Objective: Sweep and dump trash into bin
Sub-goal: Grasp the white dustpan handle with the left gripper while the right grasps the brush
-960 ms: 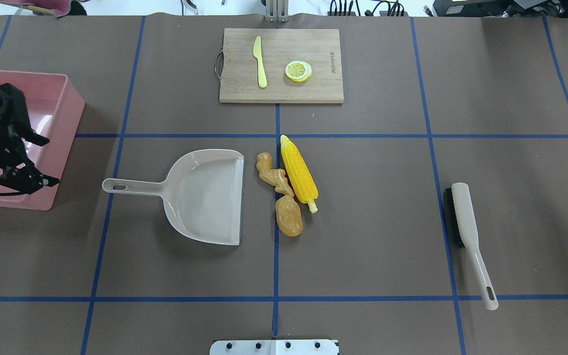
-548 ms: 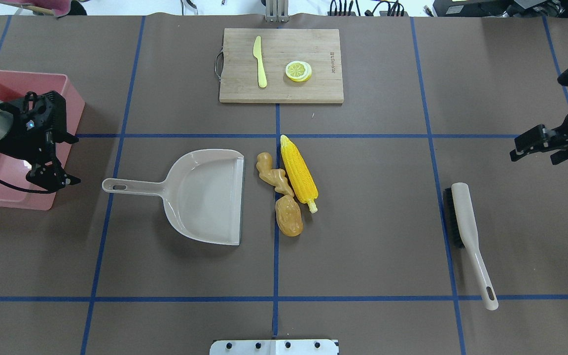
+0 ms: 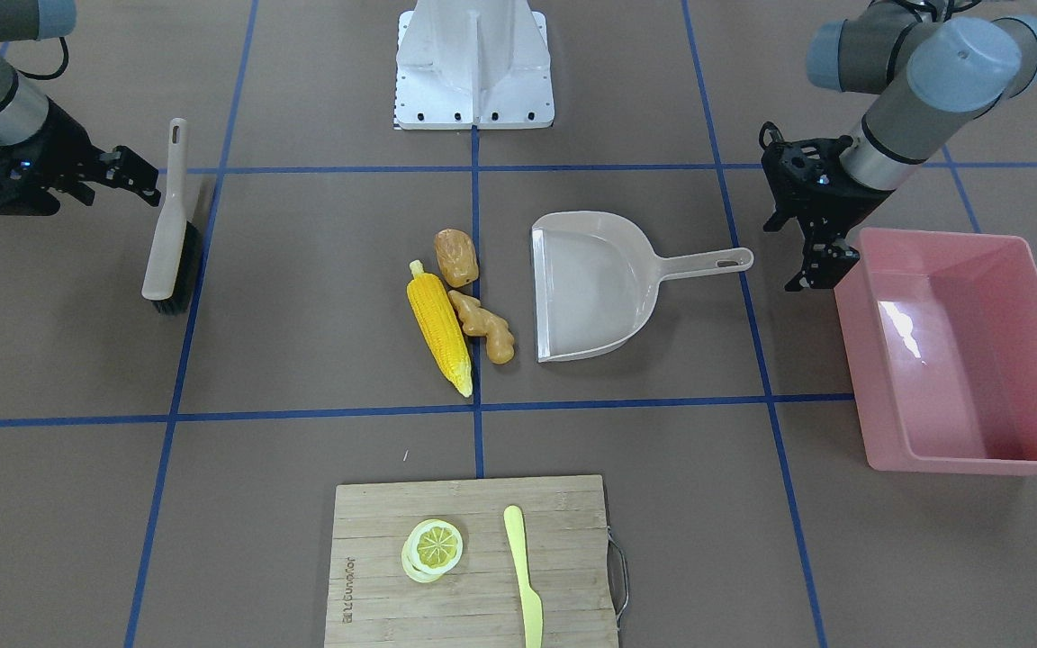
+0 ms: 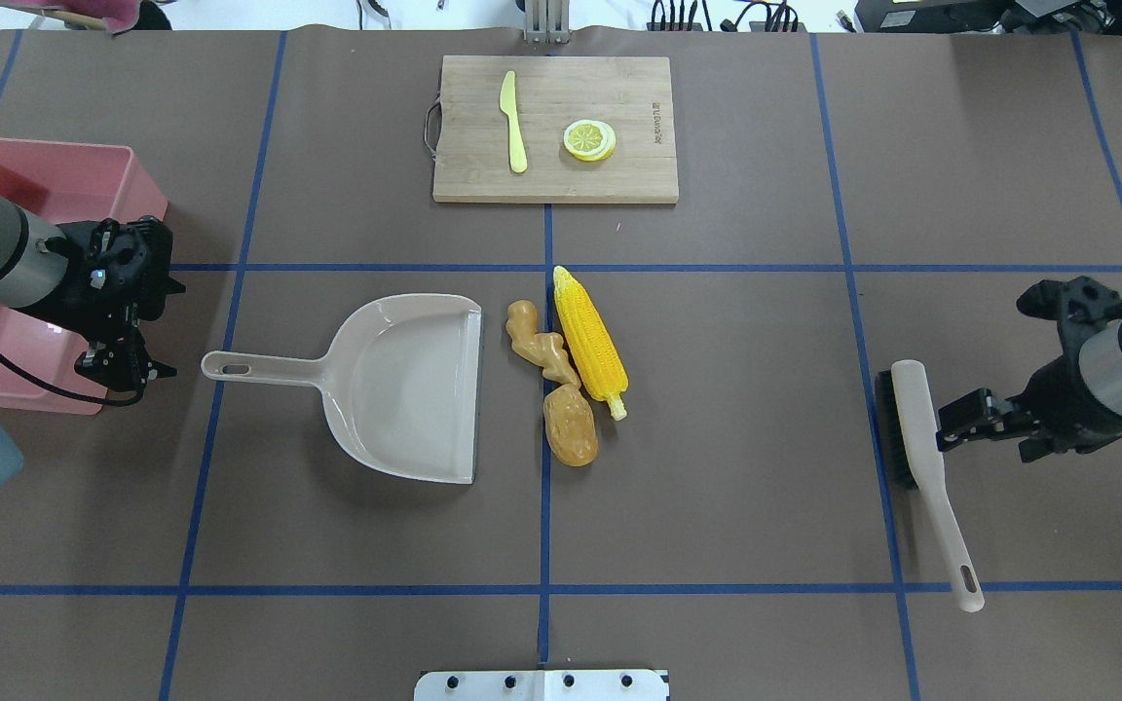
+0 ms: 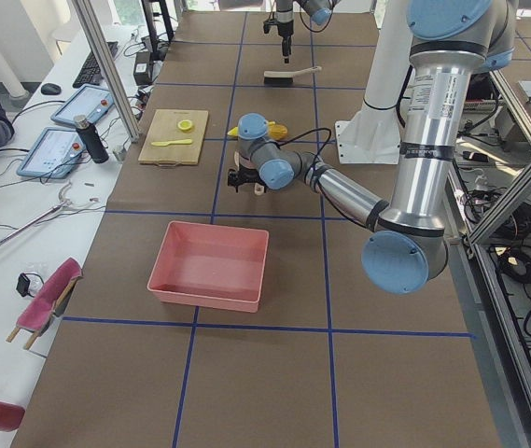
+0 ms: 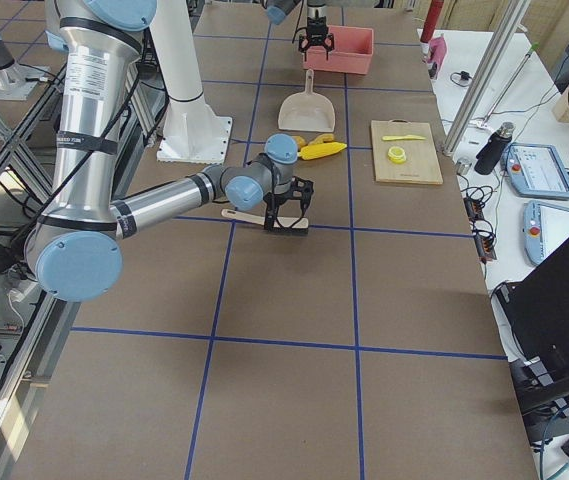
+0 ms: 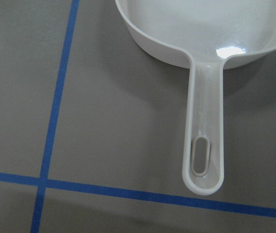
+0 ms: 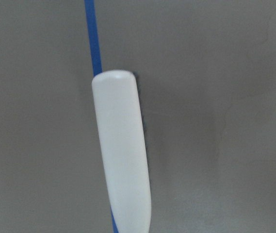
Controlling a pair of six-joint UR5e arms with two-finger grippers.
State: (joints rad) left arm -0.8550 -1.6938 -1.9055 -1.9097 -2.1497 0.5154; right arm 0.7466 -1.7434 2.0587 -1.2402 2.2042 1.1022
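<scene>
The corn cob (image 4: 592, 341), the ginger root (image 4: 542, 350) and the potato (image 4: 571, 425) lie together at the table's middle, just right of the mouth of the beige dustpan (image 4: 405, 389). The pink bin (image 4: 84, 166) stands at the far left. My left gripper (image 4: 128, 368) is open and empty, between the bin and the end of the dustpan handle (image 7: 203, 126). My right gripper (image 4: 951, 424) is open and empty, just right of the brush (image 4: 916, 428), which also shows in the right wrist view (image 8: 123, 160).
A wooden cutting board (image 4: 619, 166) at the back middle carries a pale yellow knife (image 4: 512, 122) and a lemon slice (image 4: 589, 139). The robot base plate (image 4: 542, 684) is at the near edge. Blue tape lines grid the brown table cover.
My left gripper has moved from over the bin toward the dustpan handle's end. My right arm has come in from the right edge and down beside the brush. The objects have not moved.
</scene>
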